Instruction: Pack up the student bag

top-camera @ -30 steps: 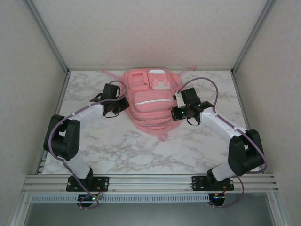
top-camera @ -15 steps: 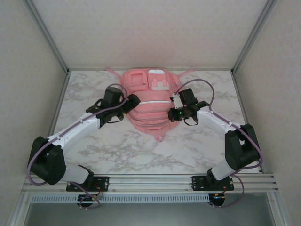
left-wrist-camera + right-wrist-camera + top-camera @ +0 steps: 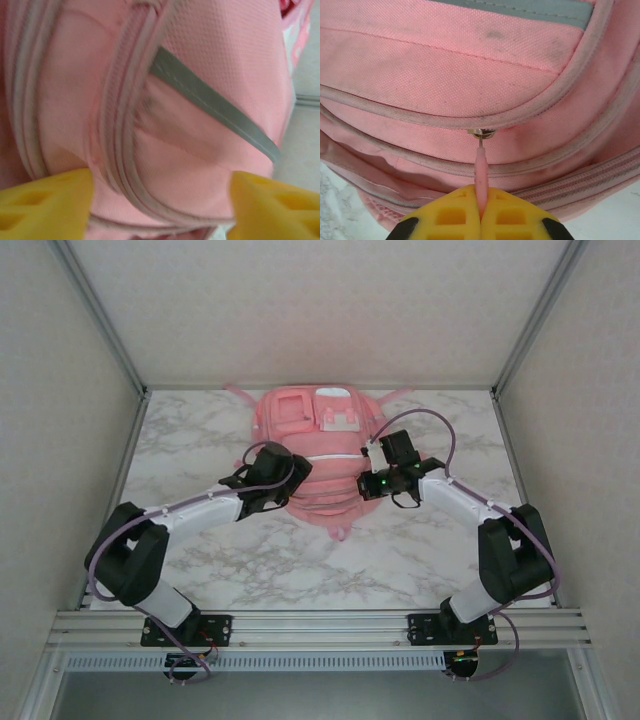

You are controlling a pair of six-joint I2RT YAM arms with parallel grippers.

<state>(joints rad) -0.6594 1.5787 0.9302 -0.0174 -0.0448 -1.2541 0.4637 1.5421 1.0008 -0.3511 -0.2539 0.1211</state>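
Since the earlier frames the left arm has been swung in from the bag's left edge, and the left gripper has been brought over the near-left front of the student bag. The right gripper has hardly been shifted. The bag is laid flat at the far middle of the marble table, between the two grippers.

In the left wrist view the yellow fingers are held partly open. A bulge of pink fabric with zip seams is seen between them, and nothing is clamped.

At the bag's right side the right gripper's fingers are pressed together on the pink zip pull — it is stretched straight from its metal slider to the fingertips. A grey strip is seen across the fabric beyond that zip.
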